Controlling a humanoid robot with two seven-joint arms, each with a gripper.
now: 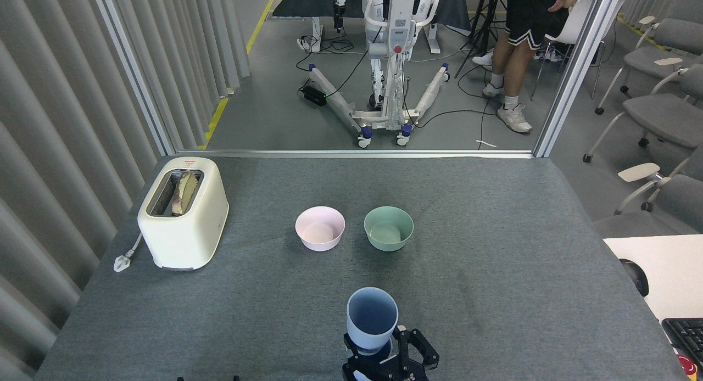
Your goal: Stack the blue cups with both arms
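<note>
Right gripper (384, 354): comes in at the table's near edge, a little right of the middle; its black open-frame fingers (413, 348) point away from me and are closed around the lower part of a cup.
Cup (372, 319): pale blue, upright, mouth open toward me, held at its base. A second blue rim shows just below it inside the fingers, so it seems to sit in or just over the other cup (384, 348); how deep it sits I cannot tell.
Left gripper: two small dark tips (206, 378) at the near edge, left of the middle; too little shows to tell whether it is open or closed.
Open room near: bare grey table (522, 293) on both sides of the cup, out to the left and right edges.
Open room ahead: a clear strip between the cup and the two bowls.
Bowls: pink bowl (320, 228) and green bowl (388, 228) side by side, apart, at the middle of the table, both empty.
Toaster (183, 211): cream, near the left edge, well apart from the cup, with bread (184, 191) in its slot; its plug (122, 260) lies at the left edge.
Far edge: a metal rail, with bare table between it and the bowls.
Right edge: a white desk (659, 271) beyond it, near.
</note>
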